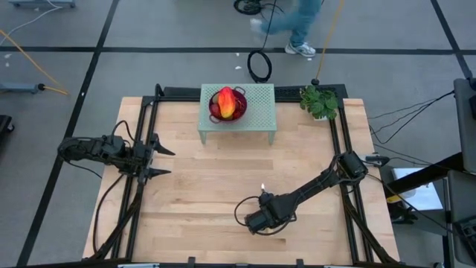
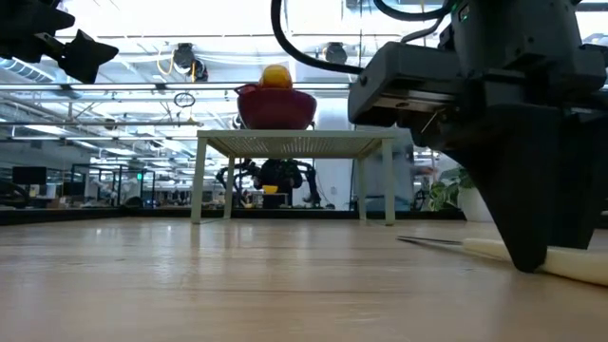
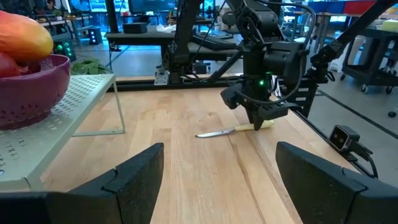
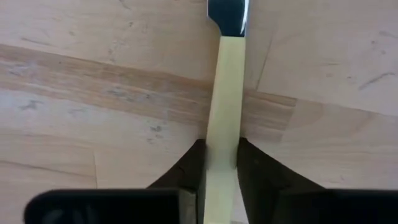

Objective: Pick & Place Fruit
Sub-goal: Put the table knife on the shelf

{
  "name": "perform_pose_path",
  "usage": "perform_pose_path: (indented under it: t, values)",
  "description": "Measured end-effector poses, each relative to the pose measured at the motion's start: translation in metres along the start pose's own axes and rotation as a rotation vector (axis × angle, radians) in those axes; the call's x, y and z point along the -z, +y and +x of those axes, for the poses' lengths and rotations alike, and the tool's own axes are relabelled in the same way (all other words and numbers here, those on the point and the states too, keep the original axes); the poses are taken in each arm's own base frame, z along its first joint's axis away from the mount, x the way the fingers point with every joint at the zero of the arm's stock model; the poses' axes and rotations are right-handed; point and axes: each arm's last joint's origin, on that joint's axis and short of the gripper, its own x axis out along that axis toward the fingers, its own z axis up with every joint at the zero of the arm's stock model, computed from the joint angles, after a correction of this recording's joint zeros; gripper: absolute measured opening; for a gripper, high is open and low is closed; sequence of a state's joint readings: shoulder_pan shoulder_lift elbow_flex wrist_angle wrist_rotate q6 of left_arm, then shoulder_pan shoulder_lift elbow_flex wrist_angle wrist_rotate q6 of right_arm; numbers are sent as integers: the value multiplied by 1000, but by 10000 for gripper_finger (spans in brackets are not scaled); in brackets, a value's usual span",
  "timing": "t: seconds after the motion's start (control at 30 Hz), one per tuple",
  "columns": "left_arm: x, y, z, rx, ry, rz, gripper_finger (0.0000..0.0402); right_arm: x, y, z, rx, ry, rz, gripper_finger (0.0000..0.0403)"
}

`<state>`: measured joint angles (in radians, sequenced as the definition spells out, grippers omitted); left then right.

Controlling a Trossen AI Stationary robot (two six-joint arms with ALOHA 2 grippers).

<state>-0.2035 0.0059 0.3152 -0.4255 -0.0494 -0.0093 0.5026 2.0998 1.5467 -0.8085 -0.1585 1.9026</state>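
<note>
Two fingers [image 4: 186,171] pinch knife handle [image 4: 222,106] | blade [image 4: 227,14] cut off

Lighting is pretty even from overhead, so the wooden table [image 1: 223,193] looks bright with only soft, faint shadows under the green rack [image 1: 238,112]. From table height the ceiling lights blow out to white glare up top, and the right arm reads as a dark silhouette against them. The person walking past the far edge is smeared by motion blur. Up close, the knife handle [image 4: 222,124] looks slightly soft.
</note>
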Motion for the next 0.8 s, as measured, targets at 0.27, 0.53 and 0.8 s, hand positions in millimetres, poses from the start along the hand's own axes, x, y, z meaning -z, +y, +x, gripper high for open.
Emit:
perform_pose_path:
  t: [0.27,0.53,0.8]
  values:
    - [0,0,0,0,0,0,310,1,1,-5,-25,6,-5,56]
    - [0,0,0,0,0,-2,310,8,0,-38,-165,-56,-71,55]
    - [0,0,0,0,-1,-2,310,8,2,-85,-420,-289,-191,55]
